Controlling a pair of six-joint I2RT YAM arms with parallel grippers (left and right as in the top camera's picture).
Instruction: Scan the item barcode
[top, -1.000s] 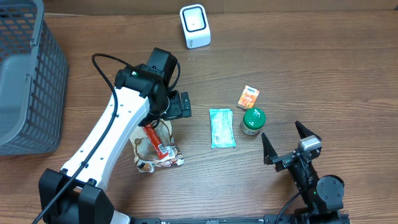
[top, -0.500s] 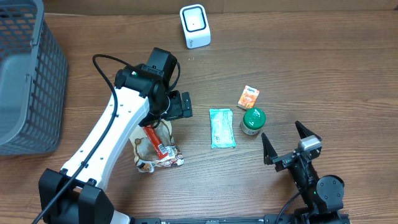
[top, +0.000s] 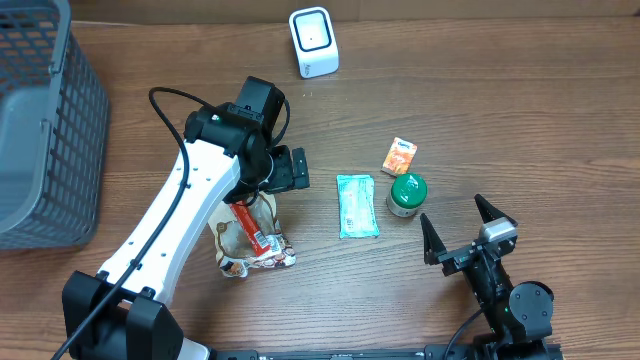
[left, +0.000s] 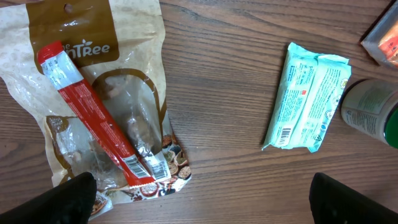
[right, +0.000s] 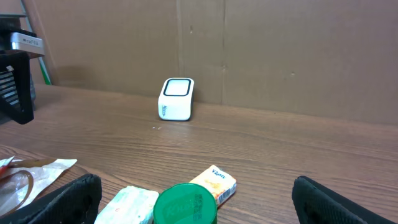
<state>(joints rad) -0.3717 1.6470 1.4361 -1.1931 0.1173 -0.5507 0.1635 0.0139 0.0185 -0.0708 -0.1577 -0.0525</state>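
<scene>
overhead: the left gripper (top: 287, 169) is over the desk (top: 520, 110) with its jaws wide apart and nothing between them. just behind and below it lies a clear snack bag (top: 238, 243) with a red stick pack (top: 250, 228) across it. the white scanner (top: 313, 42) stands well beyond this gripper, off to its right. a teal pack (top: 357, 205) lies flat near its right side. past that come a green-lidded jar (top: 407, 193) and a small orange box (top: 399, 155). a grey basket (top: 45, 130) sits well away to its left. the right gripper (top: 458, 228) is at the near edge, fully spread and empty, with the jar just ahead of it to its left.

left wrist: the left gripper (left: 205, 199) holds nothing; both fingers (left: 71, 198) show only at the lower corners. the red stick pack (left: 93, 124) lies slantwise on the snack bag (left: 124, 62) ahead of the left finger, a barcode at its near end. the teal pack (left: 308, 96), barcode up, lies ahead of the right finger. the jar (left: 373, 109) and the orange box (left: 385, 37) are at the right edge.

right wrist: the right gripper (right: 196, 180) is spread wide and empty. the jar (right: 185, 204) sits just ahead between its fingers (right: 68, 199), with the orange box (right: 214, 183) right behind it. the teal pack (right: 127, 204) lies to the left. the scanner (right: 177, 98) stands far ahead.
</scene>
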